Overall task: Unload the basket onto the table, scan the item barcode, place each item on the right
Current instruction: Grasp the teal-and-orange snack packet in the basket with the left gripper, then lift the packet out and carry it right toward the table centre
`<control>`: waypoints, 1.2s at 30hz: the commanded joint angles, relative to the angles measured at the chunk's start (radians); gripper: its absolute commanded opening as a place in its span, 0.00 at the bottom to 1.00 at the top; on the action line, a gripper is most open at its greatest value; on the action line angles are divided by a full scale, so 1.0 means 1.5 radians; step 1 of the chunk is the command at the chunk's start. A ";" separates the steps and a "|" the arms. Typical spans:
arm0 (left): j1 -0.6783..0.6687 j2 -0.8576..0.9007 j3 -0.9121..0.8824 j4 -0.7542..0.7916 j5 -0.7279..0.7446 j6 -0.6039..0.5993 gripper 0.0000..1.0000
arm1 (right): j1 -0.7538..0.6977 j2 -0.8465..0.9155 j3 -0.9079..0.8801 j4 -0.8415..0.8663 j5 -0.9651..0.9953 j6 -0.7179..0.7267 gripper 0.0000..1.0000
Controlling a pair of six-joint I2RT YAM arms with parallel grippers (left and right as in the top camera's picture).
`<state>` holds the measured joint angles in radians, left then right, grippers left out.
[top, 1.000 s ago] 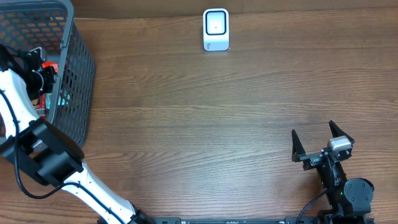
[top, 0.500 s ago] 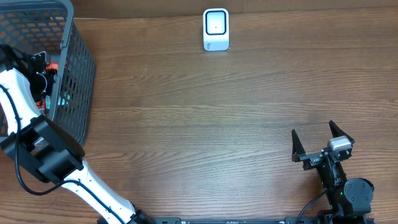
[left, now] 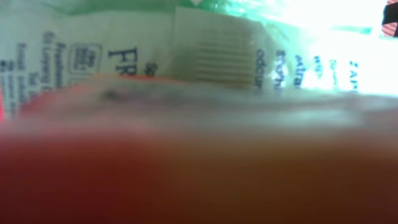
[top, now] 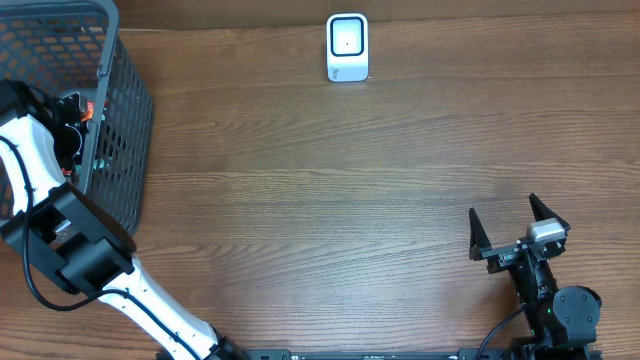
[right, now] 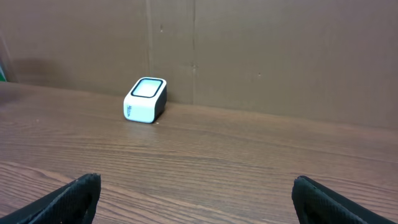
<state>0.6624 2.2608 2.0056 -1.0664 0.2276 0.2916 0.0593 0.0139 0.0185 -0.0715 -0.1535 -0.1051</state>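
One dark mesh basket [top: 122, 130] at the table's far left corner. One white scanner [top: 347, 47] at the far edge, about mid-table, well apart from the basket. Two arms.

The left gripper [top: 72, 110] is down inside the basket, mostly hidden by the mesh; can't tell if its jaws are apart or on something. The left wrist view is very close and blurred. It shows one white and green printed package [left: 124, 50] with a barcode [left: 214, 56] facing the camera, so the item is in the basket. A red blur [left: 186, 180] fills the lower half of that view; can't tell what it is.

The right gripper [top: 502, 205] is near the table's near right corner, fingers spread wide, nothing between them.

The table [top: 320, 200] is brown wood grain. A plain brown panel wall [right: 280, 50] stands just behind the scanner.
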 commanded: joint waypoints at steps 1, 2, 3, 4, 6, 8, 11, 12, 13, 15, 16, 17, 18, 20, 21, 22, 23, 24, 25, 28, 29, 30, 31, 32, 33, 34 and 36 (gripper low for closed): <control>-0.002 -0.002 0.014 -0.020 0.001 -0.005 0.44 | -0.003 -0.007 -0.007 0.003 -0.004 -0.001 1.00; -0.001 -0.005 0.023 -0.024 0.001 -0.011 0.44 | -0.003 -0.007 -0.007 0.003 -0.004 -0.001 1.00; 0.000 -0.011 0.032 -0.028 0.001 -0.019 0.45 | -0.003 -0.007 -0.007 0.003 -0.004 -0.001 1.00; 0.000 -0.019 0.043 -0.034 0.001 -0.026 0.45 | -0.003 -0.007 -0.007 0.003 -0.004 -0.001 1.00; 0.000 -0.037 0.063 -0.040 0.001 -0.041 0.45 | -0.003 -0.007 -0.007 0.003 -0.004 -0.001 1.00; 0.000 -0.066 0.081 -0.041 0.001 -0.055 0.45 | -0.003 -0.007 -0.007 0.003 -0.004 -0.001 1.00; 0.000 -0.117 0.101 -0.037 0.001 -0.062 0.44 | -0.003 -0.007 -0.007 0.003 -0.004 -0.001 1.00; 0.000 -0.134 0.107 -0.034 0.001 -0.070 0.44 | -0.003 -0.007 -0.007 0.003 -0.004 -0.001 1.00; 0.001 -0.159 0.113 -0.027 0.001 -0.086 0.44 | -0.003 -0.007 -0.007 0.003 -0.004 -0.001 1.00; 0.001 -0.197 0.120 -0.013 0.000 -0.110 0.44 | -0.003 -0.007 -0.007 0.003 -0.004 -0.001 1.00; 0.001 -0.221 0.123 -0.004 0.000 -0.122 0.43 | -0.003 -0.007 -0.007 0.003 -0.004 -0.001 1.00; 0.000 -0.264 0.124 0.012 -0.012 -0.145 0.44 | -0.003 -0.007 -0.007 0.003 -0.004 -0.001 1.00; -0.002 -0.287 0.124 0.018 -0.022 -0.160 0.44 | -0.003 -0.007 -0.007 0.003 -0.004 -0.001 1.00; -0.003 -0.328 0.124 0.027 -0.030 -0.185 0.44 | -0.003 -0.007 -0.007 0.003 -0.004 -0.001 1.00; -0.003 -0.344 0.124 0.029 -0.030 -0.196 0.44 | -0.003 -0.007 -0.007 0.003 -0.004 -0.001 1.00; -0.004 -0.362 0.124 0.030 -0.028 -0.213 0.44 | -0.003 -0.007 -0.007 0.003 -0.004 -0.001 1.00; -0.007 -0.379 0.124 0.029 -0.028 -0.228 0.43 | -0.003 -0.007 -0.007 0.003 -0.004 -0.001 1.00; -0.011 -0.394 0.124 0.028 -0.021 -0.235 0.43 | -0.003 -0.007 -0.007 0.003 -0.004 -0.001 1.00; -0.015 -0.406 0.124 0.027 -0.008 -0.235 0.43 | -0.003 -0.007 -0.007 0.003 -0.004 -0.001 1.00; -0.041 -0.441 0.124 0.015 0.026 -0.235 0.43 | -0.003 -0.007 -0.007 0.003 -0.004 -0.001 1.00; -0.053 -0.449 0.124 0.010 0.026 -0.235 0.43 | -0.003 -0.007 -0.007 0.003 -0.004 -0.001 1.00; -0.068 -0.458 0.124 0.002 0.018 -0.235 0.43 | -0.003 -0.007 -0.007 0.003 -0.004 -0.001 1.00; -0.084 -0.464 0.124 -0.007 0.005 -0.235 0.43 | -0.003 -0.007 -0.007 0.003 -0.004 -0.001 1.00; -0.102 -0.470 0.124 -0.017 -0.014 -0.239 0.43 | -0.003 -0.007 -0.007 0.003 -0.004 -0.001 1.00; -0.117 -0.475 0.124 -0.028 -0.033 -0.244 0.44 | -0.003 -0.007 -0.007 0.003 -0.004 -0.001 1.00; -0.139 -0.480 0.124 -0.045 -0.063 -0.248 0.44 | -0.003 -0.007 -0.007 0.003 -0.004 -0.001 1.00; -0.172 -0.483 0.124 -0.074 -0.102 -0.259 0.43 | -0.003 -0.007 -0.007 0.003 -0.004 -0.001 1.00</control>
<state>0.4690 1.5730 2.1757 -1.1526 0.1772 -0.0536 0.0593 0.0135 0.0185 -0.0711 -0.1532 -0.1047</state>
